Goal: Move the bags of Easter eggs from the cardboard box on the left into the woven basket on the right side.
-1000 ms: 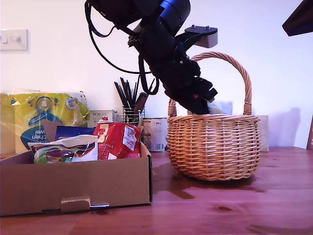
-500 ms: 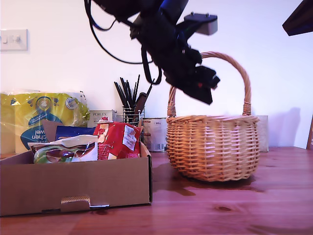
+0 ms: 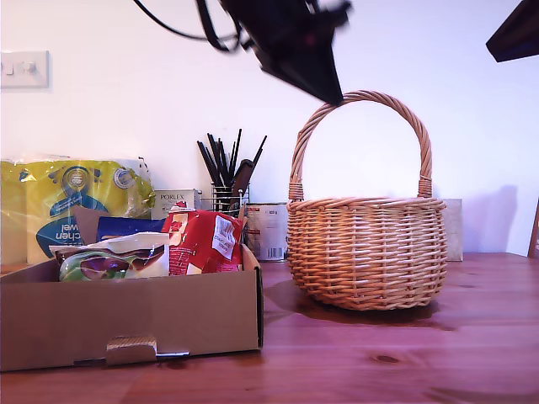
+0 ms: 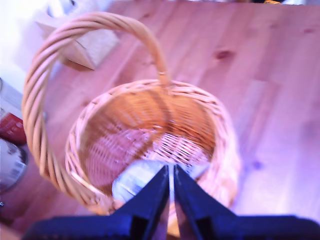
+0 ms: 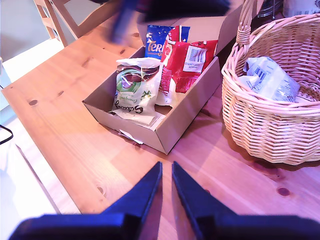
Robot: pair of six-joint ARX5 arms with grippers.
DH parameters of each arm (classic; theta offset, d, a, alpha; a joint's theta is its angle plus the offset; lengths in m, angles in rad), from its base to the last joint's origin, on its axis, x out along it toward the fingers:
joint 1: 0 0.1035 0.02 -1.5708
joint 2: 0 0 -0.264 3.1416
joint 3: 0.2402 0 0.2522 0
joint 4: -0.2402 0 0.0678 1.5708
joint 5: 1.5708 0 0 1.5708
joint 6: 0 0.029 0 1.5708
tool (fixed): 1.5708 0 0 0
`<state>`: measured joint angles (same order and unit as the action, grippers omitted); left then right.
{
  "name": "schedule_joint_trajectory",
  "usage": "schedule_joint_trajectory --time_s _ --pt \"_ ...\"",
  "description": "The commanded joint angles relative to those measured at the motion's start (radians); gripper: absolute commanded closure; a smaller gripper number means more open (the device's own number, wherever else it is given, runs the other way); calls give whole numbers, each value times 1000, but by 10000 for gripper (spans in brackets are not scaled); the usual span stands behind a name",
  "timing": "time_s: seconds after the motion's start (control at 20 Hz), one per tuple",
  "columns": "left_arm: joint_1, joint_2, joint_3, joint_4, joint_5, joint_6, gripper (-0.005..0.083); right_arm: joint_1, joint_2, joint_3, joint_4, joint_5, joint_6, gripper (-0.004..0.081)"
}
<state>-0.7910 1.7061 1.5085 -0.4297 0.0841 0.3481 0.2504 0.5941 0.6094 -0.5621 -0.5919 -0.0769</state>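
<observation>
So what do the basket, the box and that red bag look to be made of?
The woven basket looks like light-tan wicker, matte: interlaced strands and a twisted handle. The cardboard box seems plain brown corrugated card, dull, with folded flaps and a tab slot. The red bag appears to be glossy plastic film or foil: it crinkles and catches light.

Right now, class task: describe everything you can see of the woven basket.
The woven basket is round, light-tan wicker with a tall arched, twisted handle. It stands upright on the wooden table, at the exterior view's right, apart from the cardboard box. One pale, crinkly bag lies inside it. My first gripper hangs above it without touching.
</observation>
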Motion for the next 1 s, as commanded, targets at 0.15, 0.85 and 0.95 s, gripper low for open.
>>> schedule_joint_trajectory --time_s 0.15,0.85,0.95 --pt "52 -133 -270 62 8 -20 793 4 5 12 4 0 -3 717" --pt "532 -377 -560 -9 194 162 194 5 5 12 4 0 -3 716" --pt "537 -339 -560 31 199 275 44 5 5 12 4 0 -3 717"
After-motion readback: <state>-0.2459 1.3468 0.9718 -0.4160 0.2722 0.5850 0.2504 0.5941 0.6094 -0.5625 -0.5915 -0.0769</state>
